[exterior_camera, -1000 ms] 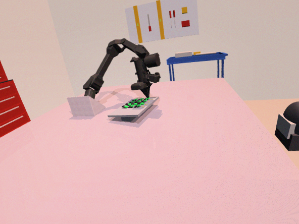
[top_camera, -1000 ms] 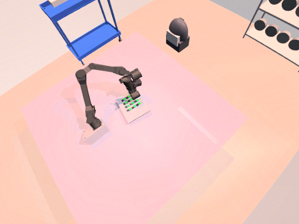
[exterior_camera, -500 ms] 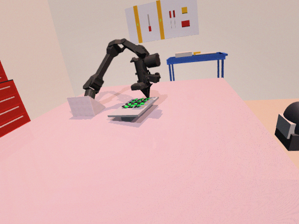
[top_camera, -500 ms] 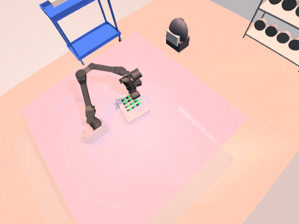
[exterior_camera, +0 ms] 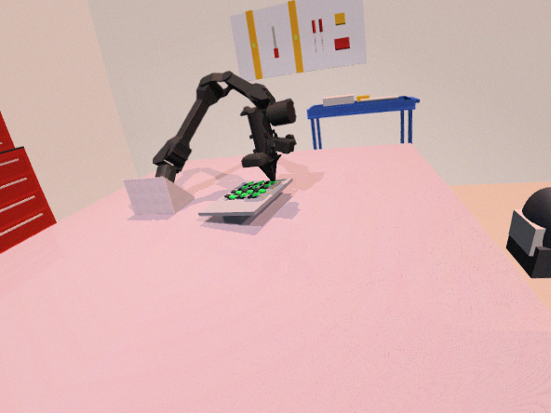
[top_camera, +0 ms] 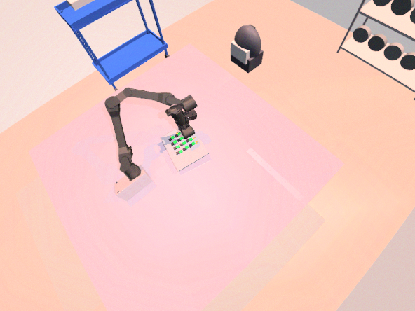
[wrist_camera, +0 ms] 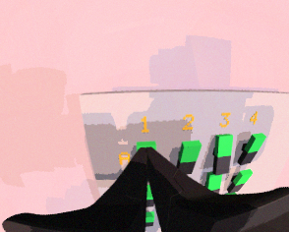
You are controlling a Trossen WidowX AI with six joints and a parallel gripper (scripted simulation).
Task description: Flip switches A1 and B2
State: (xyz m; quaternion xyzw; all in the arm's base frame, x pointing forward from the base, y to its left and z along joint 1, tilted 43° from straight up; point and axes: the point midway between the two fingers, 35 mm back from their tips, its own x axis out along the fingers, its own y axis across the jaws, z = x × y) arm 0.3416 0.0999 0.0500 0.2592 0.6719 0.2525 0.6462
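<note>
Wrist view: tool (wrist_camera: pixel 147 155) closed, empty, tip at column 1 switch (wrist_camera: pixel 145 146); rockers' long axes run fore-aft.

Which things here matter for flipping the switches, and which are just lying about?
Part of the job:
switch panel
column 1 switch under the tip
shut end effector

Just lying about:
blue cart
shelf rack
red drawer cabinet
wall poster
</note>
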